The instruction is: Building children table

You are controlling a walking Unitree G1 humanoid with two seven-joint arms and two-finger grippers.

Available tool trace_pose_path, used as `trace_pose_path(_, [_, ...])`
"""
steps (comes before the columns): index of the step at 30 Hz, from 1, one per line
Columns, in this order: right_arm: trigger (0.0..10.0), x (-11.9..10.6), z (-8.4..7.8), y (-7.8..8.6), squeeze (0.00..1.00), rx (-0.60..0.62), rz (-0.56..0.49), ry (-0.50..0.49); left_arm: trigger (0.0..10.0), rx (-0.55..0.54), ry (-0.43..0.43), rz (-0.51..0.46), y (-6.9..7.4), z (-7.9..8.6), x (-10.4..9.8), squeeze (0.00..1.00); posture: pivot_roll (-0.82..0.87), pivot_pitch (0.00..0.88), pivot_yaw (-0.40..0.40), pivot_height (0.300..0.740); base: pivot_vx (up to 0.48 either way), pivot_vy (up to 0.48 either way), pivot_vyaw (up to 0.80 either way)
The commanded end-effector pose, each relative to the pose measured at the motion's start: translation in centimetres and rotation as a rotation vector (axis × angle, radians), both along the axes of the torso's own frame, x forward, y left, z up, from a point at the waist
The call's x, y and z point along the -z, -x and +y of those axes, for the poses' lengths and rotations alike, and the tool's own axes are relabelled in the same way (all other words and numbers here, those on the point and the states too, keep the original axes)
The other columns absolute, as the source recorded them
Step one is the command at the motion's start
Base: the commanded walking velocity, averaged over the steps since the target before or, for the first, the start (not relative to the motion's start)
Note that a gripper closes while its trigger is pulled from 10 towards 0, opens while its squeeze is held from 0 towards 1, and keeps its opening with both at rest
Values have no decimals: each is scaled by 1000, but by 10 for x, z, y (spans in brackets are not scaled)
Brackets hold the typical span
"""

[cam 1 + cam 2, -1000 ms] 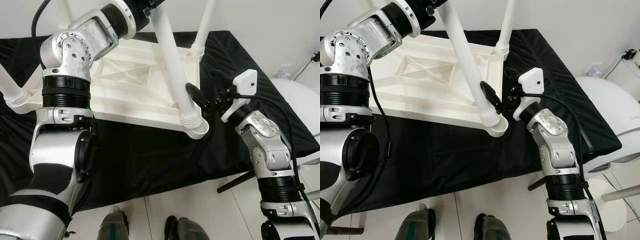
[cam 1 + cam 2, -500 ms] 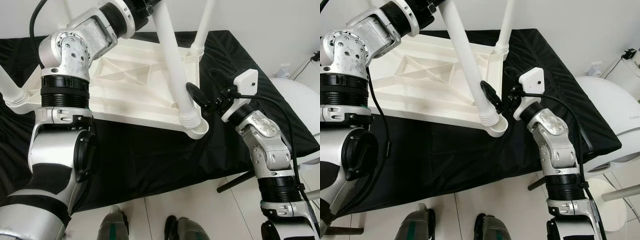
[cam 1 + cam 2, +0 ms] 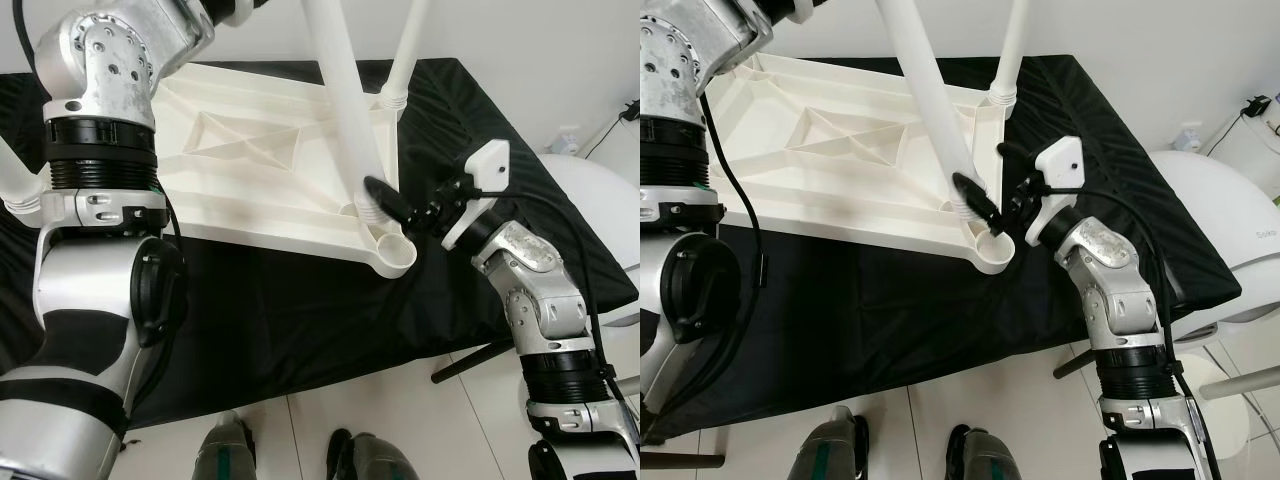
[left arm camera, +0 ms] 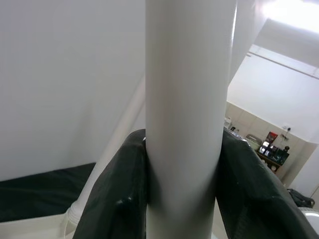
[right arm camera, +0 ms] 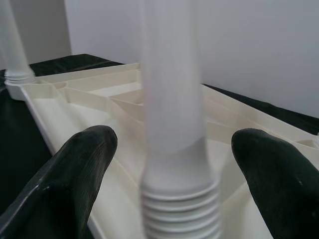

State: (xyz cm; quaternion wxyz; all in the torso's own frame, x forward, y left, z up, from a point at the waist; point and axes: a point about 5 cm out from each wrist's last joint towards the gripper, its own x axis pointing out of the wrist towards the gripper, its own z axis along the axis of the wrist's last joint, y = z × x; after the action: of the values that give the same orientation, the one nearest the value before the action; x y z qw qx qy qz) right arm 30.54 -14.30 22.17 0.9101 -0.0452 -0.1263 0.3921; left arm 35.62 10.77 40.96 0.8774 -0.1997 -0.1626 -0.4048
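Lying upside down on the black-draped counter: white ribbed plastic tabletop, far-corner leg already seated. Holding the long white plastic leg in the left gripper, fingers pinching it; hovering spread around its threaded end, the right gripper. Still gaping empty, the near round corner socket; seating probably remaining.

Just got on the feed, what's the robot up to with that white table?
It is fitting a leg to an upturned white table top lying on a black cloth. The left claw is shut on the loose white leg, whose threaded end sits just beside the near corner socket, not yet in it. The right claw is open, its fingers either side of the leg's lower end. Another leg already stands in the far corner.
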Motion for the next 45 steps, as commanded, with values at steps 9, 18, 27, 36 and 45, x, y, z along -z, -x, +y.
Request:
trace_pose_path(9, [10000, -16, 6, -3, 0, -48, -52, 2, 10000, 12, -78, -114, 13, -20, -8, 0, 52, 96, -88, 740, 0, 0, 0])
trace_pose_path(18, [10000, -36, 2, -23, 0, 65, -116, 22, 10000, 14, -158, -144, 19, -36, 6, 0, 54, 91, -102, 740, 0, 0, 0])
trace_pose_path(27, [10000, -34, 3, -33, 0, 102, -75, 65, 10000, 23, -164, -178, 26, -44, 6, 0, 57, 80, -108, 740, 0, 0, 0])
trace_pose_path(36, [10000, -30, 7, -37, 0, 84, -57, 87, 10000, 34, -160, -212, 33, -49, 1, 0, 59, 72, -111, 740, 0, 0, 0])
trace_pose_path(45, [10000, -17, 13, -41, 0, 62, -20, 143, 10000, 31, -146, -247, 37, -51, -5, 0, 64, 64, -120, 740, 0, 0, 0])
